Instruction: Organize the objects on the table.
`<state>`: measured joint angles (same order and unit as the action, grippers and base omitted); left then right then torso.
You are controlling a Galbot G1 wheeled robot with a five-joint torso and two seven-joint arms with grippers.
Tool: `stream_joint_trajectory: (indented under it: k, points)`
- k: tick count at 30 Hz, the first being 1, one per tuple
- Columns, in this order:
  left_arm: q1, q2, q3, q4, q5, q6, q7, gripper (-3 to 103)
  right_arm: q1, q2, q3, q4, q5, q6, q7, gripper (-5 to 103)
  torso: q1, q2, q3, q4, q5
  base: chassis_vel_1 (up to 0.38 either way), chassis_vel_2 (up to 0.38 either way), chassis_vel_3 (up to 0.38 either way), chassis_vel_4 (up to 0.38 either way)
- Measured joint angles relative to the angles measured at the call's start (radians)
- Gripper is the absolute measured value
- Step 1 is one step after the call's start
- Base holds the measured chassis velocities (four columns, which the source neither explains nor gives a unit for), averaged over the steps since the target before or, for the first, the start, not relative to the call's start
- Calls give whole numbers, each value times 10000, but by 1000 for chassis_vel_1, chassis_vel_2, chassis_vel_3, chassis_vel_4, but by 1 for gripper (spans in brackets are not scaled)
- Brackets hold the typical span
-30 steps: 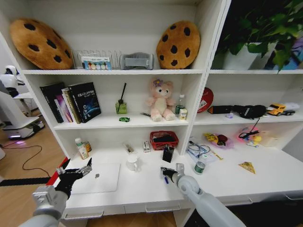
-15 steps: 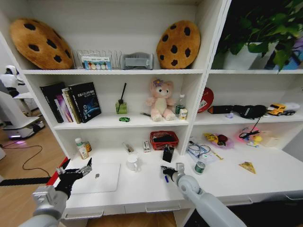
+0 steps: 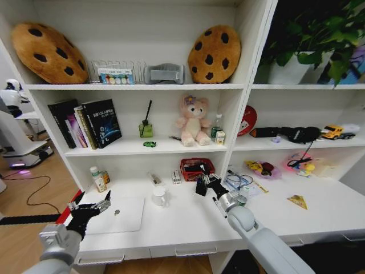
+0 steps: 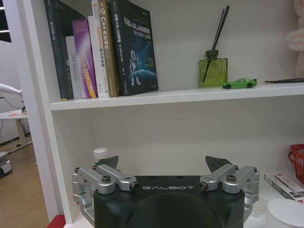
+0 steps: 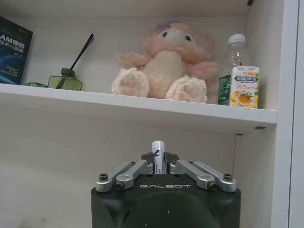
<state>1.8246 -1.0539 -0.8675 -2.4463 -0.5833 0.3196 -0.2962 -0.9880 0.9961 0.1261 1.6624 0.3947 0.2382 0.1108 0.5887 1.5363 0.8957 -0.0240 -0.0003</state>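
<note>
My right gripper (image 3: 206, 180) hangs above the white table (image 3: 182, 225), right beside the black pen holder (image 3: 201, 186) and in front of the red basket (image 3: 198, 169). It is shut on a pen (image 5: 158, 156) whose pale tip sticks up between the fingers. At the table's left end my left gripper (image 3: 91, 208) is open and holds nothing, by the edge of the silver laptop (image 3: 120, 216). The green toy car (image 3: 150, 144) sits on the shelf above, beside a green diffuser bottle (image 4: 212, 71).
A white mug (image 3: 159, 197) stands right of the laptop, and a small can (image 3: 240, 202) lies near my right wrist. A bottle (image 3: 98, 178) stands at the back left. The pink bear (image 5: 166, 61) and another bottle (image 5: 232, 61) sit on the shelf just above the right gripper.
My right gripper has risen from the table's front and moved back to the pen holder, and the blue pen that lay by it is gone from the tabletop. The left arm has stayed still.
</note>
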Motion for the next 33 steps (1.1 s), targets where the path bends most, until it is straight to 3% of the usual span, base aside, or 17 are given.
stream_joint_trajectory:
  k: [5, 9, 29, 33]
  points:
    - [0, 0, 0, 0, 1, 0, 0, 100, 683, 590, -387, -1435, -473, 1212, 201, 10, 0, -1, 0, 2, 1, 0, 0, 0, 0]
    - [0, 1, 0, 0, 0, 0, 0, 100, 1052, 920, -452, -2168, -807, 1664, 188, 10, 0, -1, 0, 0, 2, 0, 0, 0, 0]
    - [0, 1, 0, 0, 0, 0, 1, 100, 1739, 1854, -569, -4131, -925, 2561, -140, 8, 0, 0, 0, 1, 2, 0, 0, 0, 0]
    - [0, 0, 0, 0, 0, 0, 0, 100, 1773, 1915, -593, -4249, -912, 2614, -156, 14, 1, 0, 0, 2, 2, 0, 0, 0, 0]
